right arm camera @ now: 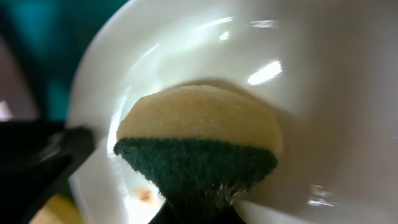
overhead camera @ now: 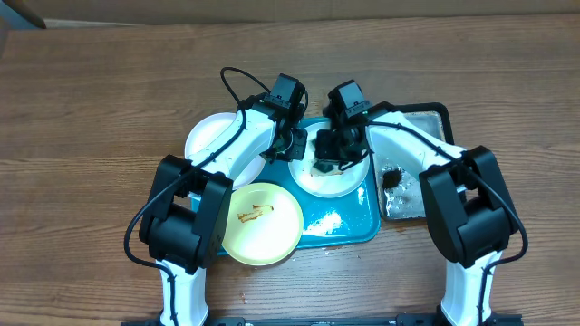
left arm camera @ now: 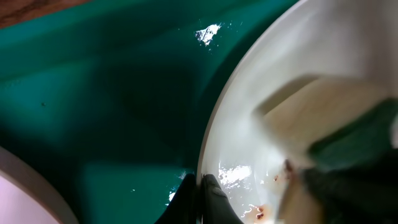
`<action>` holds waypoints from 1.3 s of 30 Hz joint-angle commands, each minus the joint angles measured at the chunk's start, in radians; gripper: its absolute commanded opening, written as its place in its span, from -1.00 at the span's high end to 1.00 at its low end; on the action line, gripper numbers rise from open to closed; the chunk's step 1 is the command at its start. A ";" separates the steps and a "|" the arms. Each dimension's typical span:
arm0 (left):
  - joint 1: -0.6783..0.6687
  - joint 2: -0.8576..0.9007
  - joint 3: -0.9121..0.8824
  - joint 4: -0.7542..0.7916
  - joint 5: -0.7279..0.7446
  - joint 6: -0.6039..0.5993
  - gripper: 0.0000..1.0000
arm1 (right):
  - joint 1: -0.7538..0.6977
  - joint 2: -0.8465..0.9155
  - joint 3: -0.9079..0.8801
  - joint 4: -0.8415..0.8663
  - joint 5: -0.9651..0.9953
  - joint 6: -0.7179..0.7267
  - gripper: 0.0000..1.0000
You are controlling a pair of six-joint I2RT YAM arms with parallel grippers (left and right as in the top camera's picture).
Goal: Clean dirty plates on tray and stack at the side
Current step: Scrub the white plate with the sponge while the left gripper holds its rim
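Pinching the left rim of the round white shallow plate [left arm camera: 249, 137] between the pressed-together fingers of the left gripper [left arm camera: 200, 198], one finger on each side of the lip, and so steadying the dish. Clamping, in the closed jaws of the right gripper [right arm camera: 198, 210], a rounded sponge [right arm camera: 199, 134] with pale yellow foam outermost and a dark green scouring layer nearest the jaws. Pressing that sponge against the wet inner wall of the same plate. Leaving small brown food specks [left arm camera: 260, 211] near the pinched rim, just beside the sponge.

Judging the step in hand as scrubbing. Probably best done by holding the rim pinch firm against sliding, bringing the green face onto the specks, sweeping in short overlapping strokes from wall to centre, and pressing lightly enough not to tip the plate on the slick surface.

Resting the plate in the far-right part of the large teal-blue rectangular plastic tray [overhead camera: 349, 231]. Flanking it with a second white plate [overhead camera: 208, 136] at the tray's far-left end and a pale yellow-green plate [overhead camera: 263, 226], brown-smeared, overlapping the near-left corner. Standing a smaller silvery, dark-rimmed tray of foamy water [overhead camera: 412, 204] just beside it on the right. Not yet stacking anything at the side, by appearance.

Showing no brand, label or legible writing in any view.
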State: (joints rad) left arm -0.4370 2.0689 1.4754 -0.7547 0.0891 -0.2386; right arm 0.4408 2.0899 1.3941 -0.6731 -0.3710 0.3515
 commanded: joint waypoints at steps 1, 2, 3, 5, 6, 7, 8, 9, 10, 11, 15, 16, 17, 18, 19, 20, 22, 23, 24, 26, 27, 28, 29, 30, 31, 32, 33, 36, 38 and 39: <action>-0.011 -0.012 0.028 0.011 0.031 -0.012 0.92 | 0.012 0.071 -0.048 -0.009 -0.103 -0.003 0.92; -0.011 -0.012 0.028 0.012 0.030 -0.012 0.92 | 0.012 0.071 -0.048 -0.009 -0.102 0.002 0.92; -0.011 -0.012 0.028 0.012 0.030 -0.012 0.92 | 0.012 0.071 -0.048 -0.010 -0.102 0.004 0.92; -0.011 -0.012 0.028 0.012 0.031 -0.012 0.92 | 0.012 0.071 -0.048 -0.013 -0.098 0.012 0.92; -0.011 -0.012 0.028 0.012 0.031 -0.012 0.92 | 0.012 0.071 -0.048 -0.015 -0.094 0.015 0.92; -0.011 -0.012 0.028 0.012 0.031 -0.012 0.92 | 0.012 0.071 -0.048 -0.018 -0.086 0.016 0.92; -0.011 -0.012 0.028 0.012 0.031 -0.012 0.92 | 0.012 0.071 -0.048 -0.021 -0.074 0.021 0.92; -0.011 -0.012 0.028 0.012 0.031 -0.012 0.92 | 0.012 0.071 -0.048 -0.031 -0.047 0.023 0.92; -0.011 -0.012 0.028 0.012 0.031 -0.012 0.92 | 0.012 0.071 -0.048 -0.039 -0.024 0.023 0.92; -0.011 -0.012 0.028 0.012 0.031 -0.012 0.92 | 0.012 0.071 -0.048 -0.048 0.003 0.023 0.92; -0.011 -0.012 0.028 0.013 0.031 -0.012 0.92 | 0.012 0.071 -0.048 -0.087 0.122 0.040 0.92; -0.011 -0.012 0.028 0.013 0.031 -0.012 0.92 | 0.012 0.071 -0.048 -0.097 0.157 0.051 0.92; -0.011 -0.012 0.028 0.013 0.031 -0.012 0.92 | 0.012 0.071 -0.048 -0.104 0.184 0.063 0.92; -0.011 -0.012 0.028 0.013 0.031 -0.012 0.92 | 0.012 0.071 -0.048 -0.111 0.214 0.072 0.92; -0.011 -0.012 0.028 0.013 0.031 -0.012 0.92 | 0.012 0.071 -0.048 -0.119 0.245 0.085 0.92; -0.011 -0.012 0.028 0.013 0.031 -0.012 0.92 | 0.012 0.071 -0.048 -0.124 0.269 0.095 0.92; -0.011 -0.012 0.028 0.012 0.031 -0.012 0.92 | 0.012 0.071 -0.048 -0.134 0.304 0.102 0.92; -0.011 -0.012 0.028 0.012 0.031 -0.012 0.92 | 0.012 0.071 -0.048 -0.140 0.331 0.123 0.92; -0.011 -0.012 0.028 0.012 0.031 -0.012 0.92 | 0.012 0.071 -0.048 -0.146 0.352 0.139 0.92; -0.011 -0.012 0.028 0.011 0.031 -0.012 0.92 | 0.012 0.071 -0.048 -0.154 0.385 0.151 0.92; -0.011 -0.012 0.028 0.011 0.031 -0.012 0.92 | 0.012 0.071 -0.048 -0.160 0.402 0.163 0.92; -0.011 -0.012 0.028 0.011 0.031 -0.012 0.92 | 0.012 0.071 -0.048 -0.168 0.423 0.180 0.92; -0.011 -0.012 0.028 0.011 0.031 -0.012 0.92 | 0.012 0.071 -0.048 -0.175 0.442 0.190 0.92; -0.011 -0.012 0.028 0.011 0.031 -0.012 0.92 | 0.012 0.071 -0.048 -0.183 0.462 0.201 0.92; -0.011 -0.012 0.028 0.011 0.031 -0.012 0.92 | 0.012 0.071 -0.048 -0.190 0.483 0.204 0.92; -0.011 -0.012 0.028 0.011 0.031 -0.012 0.92 | 0.012 0.071 -0.048 -0.193 0.493 0.208 0.92; -0.011 -0.012 0.028 0.011 0.031 -0.012 0.92 | 0.012 0.071 -0.048 -0.199 0.513 0.225 0.92; -0.011 -0.012 0.028 0.011 0.031 -0.012 0.92 | 0.012 0.071 -0.048 -0.201 0.528 0.238 0.92; -0.011 -0.012 0.028 0.011 0.031 -0.012 0.92 | 0.012 0.071 -0.048 -0.196 0.526 0.236 0.92; -0.011 -0.012 0.028 0.011 0.031 -0.012 0.92 | 0.012 0.071 -0.049 -0.190 0.522 0.222 0.92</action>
State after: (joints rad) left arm -0.4370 2.0689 1.4754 -0.7513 0.0925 -0.2382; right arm 0.4606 2.0602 1.4132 -0.8566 0.0422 0.5667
